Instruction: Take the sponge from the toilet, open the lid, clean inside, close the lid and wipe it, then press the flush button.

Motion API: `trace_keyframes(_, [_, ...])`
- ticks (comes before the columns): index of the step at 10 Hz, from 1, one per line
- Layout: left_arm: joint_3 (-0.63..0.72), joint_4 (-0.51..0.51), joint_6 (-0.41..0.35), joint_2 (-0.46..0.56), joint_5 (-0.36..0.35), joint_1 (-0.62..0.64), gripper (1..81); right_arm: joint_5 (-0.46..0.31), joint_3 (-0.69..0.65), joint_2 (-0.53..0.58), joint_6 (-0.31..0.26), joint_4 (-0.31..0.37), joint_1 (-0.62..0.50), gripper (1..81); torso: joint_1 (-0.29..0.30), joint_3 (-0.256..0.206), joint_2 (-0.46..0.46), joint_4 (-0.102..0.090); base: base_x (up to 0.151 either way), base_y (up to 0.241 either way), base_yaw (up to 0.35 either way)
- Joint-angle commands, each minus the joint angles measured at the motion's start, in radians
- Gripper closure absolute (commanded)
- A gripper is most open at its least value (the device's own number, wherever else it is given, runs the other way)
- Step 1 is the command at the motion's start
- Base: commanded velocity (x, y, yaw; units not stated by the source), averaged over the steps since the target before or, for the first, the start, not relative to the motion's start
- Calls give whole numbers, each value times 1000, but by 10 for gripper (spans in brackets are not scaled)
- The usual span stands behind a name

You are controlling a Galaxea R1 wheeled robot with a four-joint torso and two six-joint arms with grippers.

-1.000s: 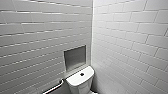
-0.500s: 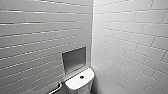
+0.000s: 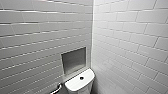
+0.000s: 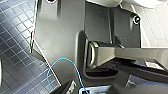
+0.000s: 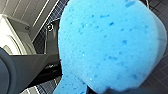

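Observation:
The bright blue sponge looms large and close in the right wrist view, held up above the dark tiled floor, and my right gripper is shut on it. In the head view the toilet's white tank stands low in the corner where two tiled walls meet. The small dark flush button sits in the middle of the tank's flat top. The picture's lower edge cuts the toilet off below the tank, so the lid is hidden. My left gripper is open and holds nothing.
A grey recessed niche is set in the left wall just above the tank. A chrome fitting juts out to the tank's left. The right wall stands close beside the tank. Dark blue floor tiles lie under the left arm.
The whole head picture has shifted a little, so the tank sits slightly lower in it; the camera moved. The sponge stays in the right gripper.

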State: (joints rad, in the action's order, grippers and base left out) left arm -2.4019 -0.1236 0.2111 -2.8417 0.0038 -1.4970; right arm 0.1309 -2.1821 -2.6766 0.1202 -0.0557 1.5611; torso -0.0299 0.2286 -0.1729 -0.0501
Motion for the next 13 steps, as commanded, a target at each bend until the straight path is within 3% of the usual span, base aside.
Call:
trace_keyframes(1, [27,4,-2,19,59,36,10,-51,19,27,3,11,-32,811,0,0,0,0,0,0,0])
trace_keyframes(4, [163,-2,1,111,59,59,10,-50,87,83,4,17,-40,811,0,0,0,0,0,0,0])
trace_keyframes(10, [619,12,5,422,76,237,10,-50,171,160,38,17,-69,811,1,74,0,0,0,0,0])
trace_keyframes(13, [768,75,5,513,151,379,10,-48,164,157,38,17,-72,811,0,113,1,0,0,0,0])
